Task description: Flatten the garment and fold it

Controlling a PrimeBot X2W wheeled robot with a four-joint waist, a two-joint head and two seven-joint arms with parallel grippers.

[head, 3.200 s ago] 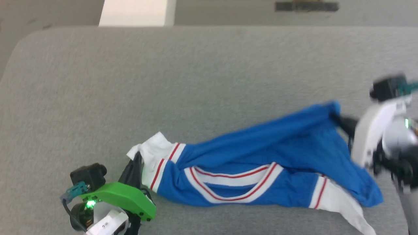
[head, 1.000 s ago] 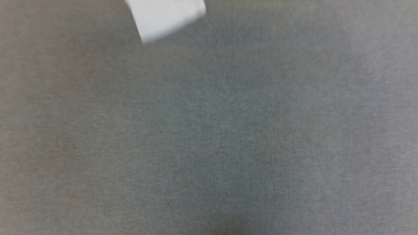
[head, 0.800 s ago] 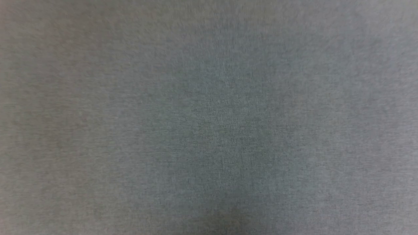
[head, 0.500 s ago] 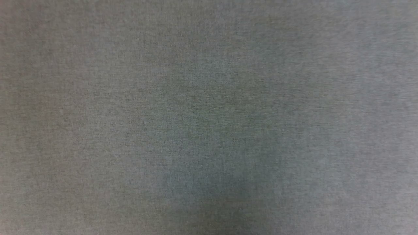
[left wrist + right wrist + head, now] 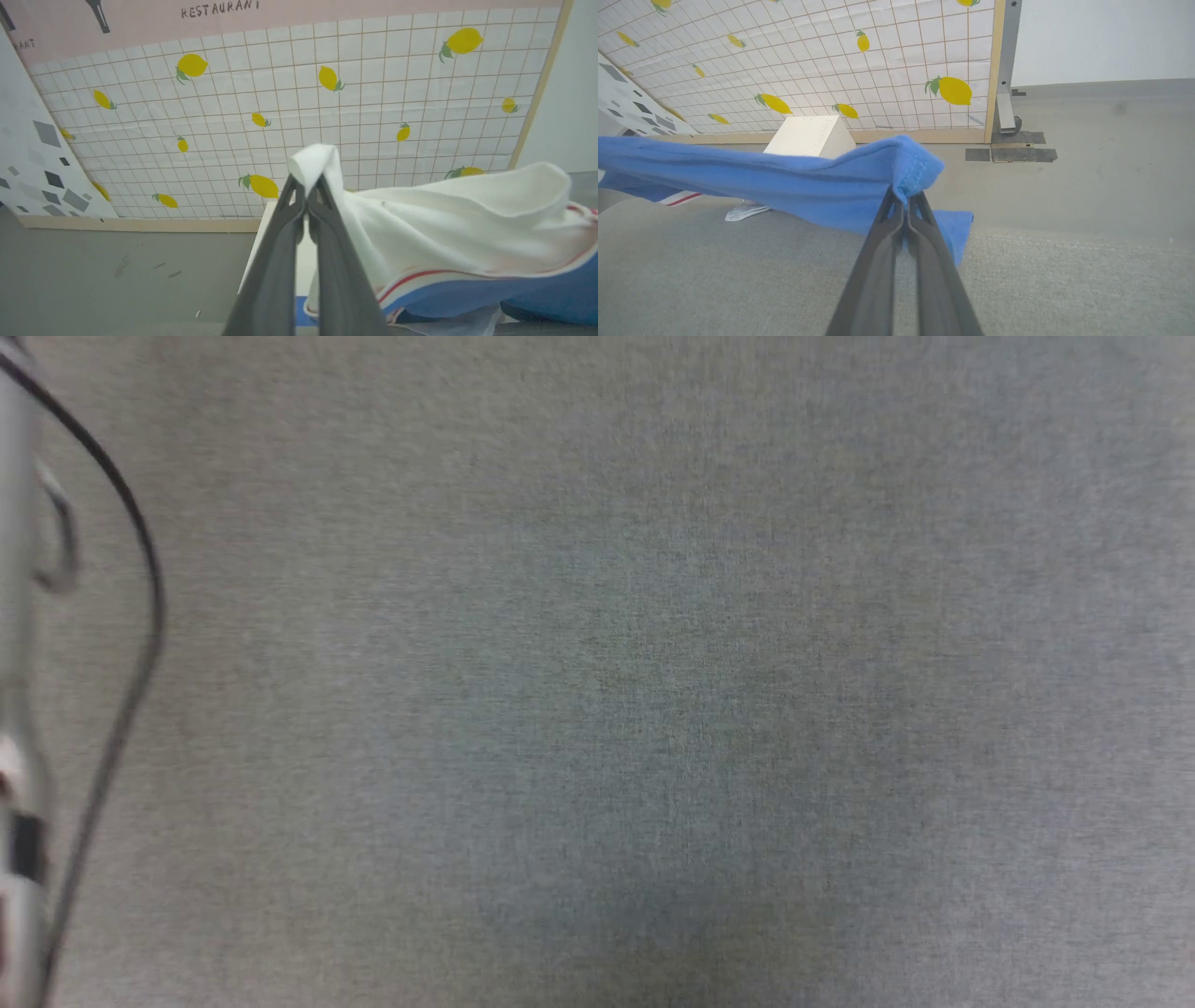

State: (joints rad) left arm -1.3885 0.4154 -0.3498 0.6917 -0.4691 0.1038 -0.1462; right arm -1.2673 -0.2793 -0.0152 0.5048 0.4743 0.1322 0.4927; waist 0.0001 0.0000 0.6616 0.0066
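Observation:
The garment (image 5: 444, 224) is a royal-blue jersey with white sleeves and red-striped trim. In the left wrist view my left gripper (image 5: 306, 179) is shut on the edge of a white sleeve, and the cloth hangs off to the right of the fingers. In the right wrist view my right gripper (image 5: 903, 193) is shut on a blue hemmed corner of the garment (image 5: 784, 177). From there the blue cloth stretches left, lifted above the grey table (image 5: 738, 280). The head view looks at bare grey table (image 5: 653, 709).
A pale arm (image 5: 19, 616) with a black cable (image 5: 140, 569) runs along the head view's left edge. A white block (image 5: 810, 137) stands beyond the table's far edge. Behind it are a lemon-patterned wall panel (image 5: 878, 46) and a metal post (image 5: 1006, 70).
About three seconds ago the garment lay on the table with a gripper at each end. The head camera then moved onto bare grey surface, and a pale arm with a cable has now entered at its left edge.

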